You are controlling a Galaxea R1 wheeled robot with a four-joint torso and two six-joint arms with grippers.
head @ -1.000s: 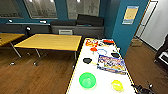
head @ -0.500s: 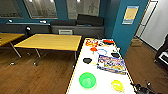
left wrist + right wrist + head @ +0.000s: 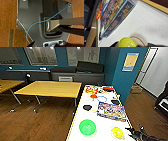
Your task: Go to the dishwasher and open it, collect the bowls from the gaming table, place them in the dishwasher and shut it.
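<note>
White table (image 3: pixel 105 109) carries two bowls near its near end: green bowl (image 3: pixel 87 127) toward the left edge; yellow bowl (image 3: pixel 117 132) toward the right edge, with a game box (image 3: pixel 111 111) beyond it; right gripper (image 3: pixel 133 131) sits at the right edge just beside the yellow bowl, not visibly touching; fingers (image 3: pixel 130 129) point toward the bowl; spread cannot be told; in the right wrist view the yellow bowl (image 3: pixel 126 42) lies close ahead, box (image 3: pixel 115 16) beyond it.
</note>
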